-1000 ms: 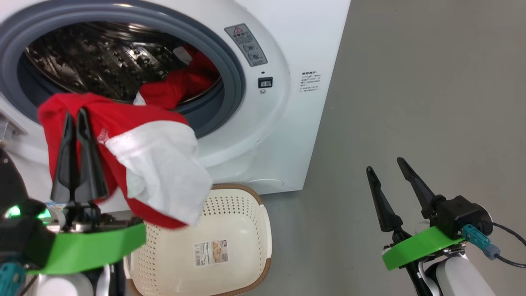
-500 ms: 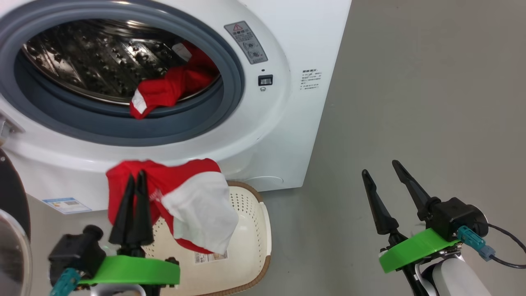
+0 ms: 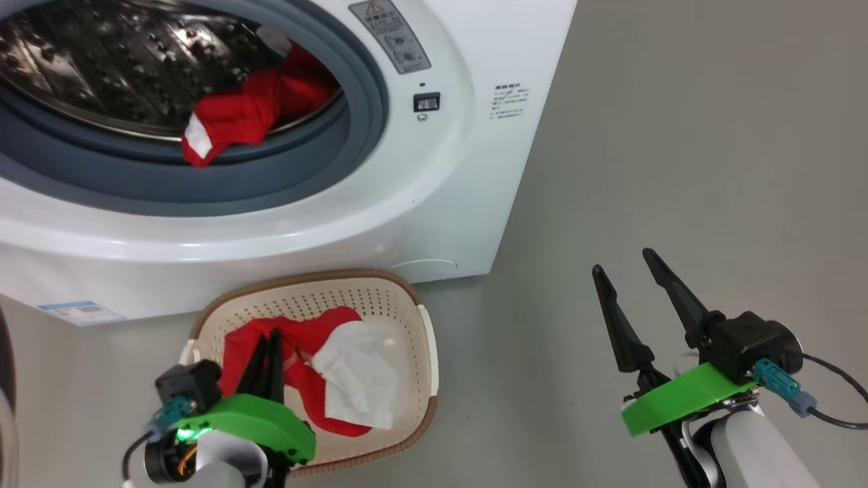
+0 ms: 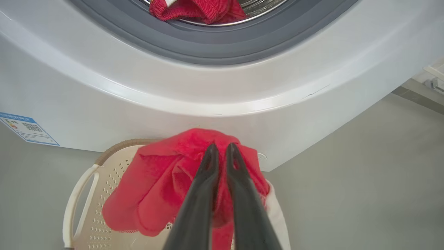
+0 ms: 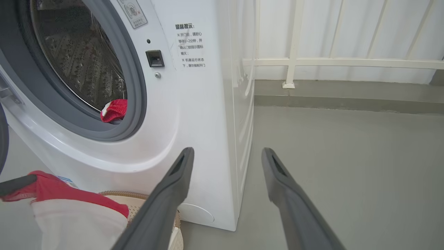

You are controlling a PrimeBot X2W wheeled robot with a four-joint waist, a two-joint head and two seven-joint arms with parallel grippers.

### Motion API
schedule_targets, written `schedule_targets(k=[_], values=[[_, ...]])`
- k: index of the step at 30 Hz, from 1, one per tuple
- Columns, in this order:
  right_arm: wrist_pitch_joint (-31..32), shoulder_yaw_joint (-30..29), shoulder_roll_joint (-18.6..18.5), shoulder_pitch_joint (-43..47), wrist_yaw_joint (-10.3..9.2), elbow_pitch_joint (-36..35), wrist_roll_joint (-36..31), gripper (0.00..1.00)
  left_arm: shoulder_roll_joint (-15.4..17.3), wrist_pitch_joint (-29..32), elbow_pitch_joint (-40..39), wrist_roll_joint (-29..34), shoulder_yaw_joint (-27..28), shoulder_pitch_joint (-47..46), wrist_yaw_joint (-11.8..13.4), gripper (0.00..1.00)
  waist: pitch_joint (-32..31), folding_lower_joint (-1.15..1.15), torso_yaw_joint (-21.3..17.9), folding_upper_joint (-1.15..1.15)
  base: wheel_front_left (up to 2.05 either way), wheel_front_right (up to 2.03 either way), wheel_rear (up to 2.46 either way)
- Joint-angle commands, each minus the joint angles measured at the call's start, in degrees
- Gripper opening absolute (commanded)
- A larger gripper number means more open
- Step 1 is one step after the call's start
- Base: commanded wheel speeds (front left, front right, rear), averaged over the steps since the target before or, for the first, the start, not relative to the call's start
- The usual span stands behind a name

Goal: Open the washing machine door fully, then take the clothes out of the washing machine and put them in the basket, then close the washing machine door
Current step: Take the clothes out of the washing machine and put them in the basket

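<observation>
Grip at left end effector (image 4: 222, 147): pressed together on a bunched fold of the red-and-white garment (image 4: 156, 180). Dangles it limp into the basket (image 3: 407, 298), just in front of the washing machine (image 3: 441, 203); cannot tell whether it touches bottom. Looks soft, light, unbreakable; takes a pinch on any thick fold. No fixed long axis, just a drape down from the pinch, white panel to the right. Right end effector (image 3: 622, 261): spread wide, holding nothing, well apart over the floor (image 3: 678, 135). At the lip of the drum (image 3: 102, 54): second red garment (image 3: 237, 115), bunched, running from the rim inward.
</observation>
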Motion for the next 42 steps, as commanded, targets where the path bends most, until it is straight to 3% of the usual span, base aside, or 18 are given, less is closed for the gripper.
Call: schedule_targets(k=[1, 15, 25, 26, 29, 30, 31, 42], values=[[-0.37, 1.80, -0.42, -1.59, 0.36, -1.55, 0.37, 1.00, 0.59, -0.64, 2.42, 0.07, 0.84, -2.42, -0.89, 0.00, 1.90, 0.00, -0.98, 0.00, 0.00, 0.00, 0.00], [-0.37, 2.70, -0.12, -4.63, 0.36, -1.61, 1.43, 1.00, 0.58, 0.56, 31.52, -0.89, -1.03, -16.97, -5.45, 0.00, 8.75, 0.00, -3.51, 0.00, 0.00, 0.00, 0.00], [-0.37, 2.82, 0.16, -5.61, 0.36, -1.64, 2.03, 1.00, 0.58, 5.23, 38.77, -4.31, -1.27, -20.38, -6.87, 0.00, 10.86, 0.00, -4.04, 0.00, 0.00, 0.00, 0.00], [-0.37, 2.76, 0.19, -5.70, 0.36, -1.59, 2.06, 1.00, 0.58, 5.41, 38.99, -4.52, -1.35, -20.56, -6.60, 0.05, 10.97, 0.00, -4.00, 0.00, 0.00, 0.00, 0.00], [-0.37, 2.57, 0.26, -5.83, 0.36, -1.38, 2.12, 1.00, 0.58, 5.68, 39.47, -4.88, -1.79, -20.73, -6.26, 0.42, 10.90, 0.00, -3.82, 0.00, 0.00, 0.00, 0.00], [-0.37, 2.49, 0.28, -5.82, 0.36, -1.28, 2.10, 1.00, 0.58, 5.17, 39.56, -4.70, -2.01, -20.76, -6.13, 0.85, 10.73, 0.00, -3.71, 0.00, 0.00, 0.00, 0.00], [-0.37, 2.42, 0.29, -5.79, 0.36, -1.16, 2.07, 1.00, 0.59, 4.58, 39.64, -4.58, -2.16, -20.77, -6.08, 1.00, 10.50, 0.00, -3.59, 0.00, 0.00, 0.00, 0.00], [-0.37, 2.22, 0.45, -4.84, 0.36, -0.28, 2.17, 1.00, 2.17, -1.05, 39.08, -5.23, -1.84, -19.78, -7.77, 1.00, 5.75, 0.00, -2.22, 0.00, 0.00, 0.00, 0.00]])
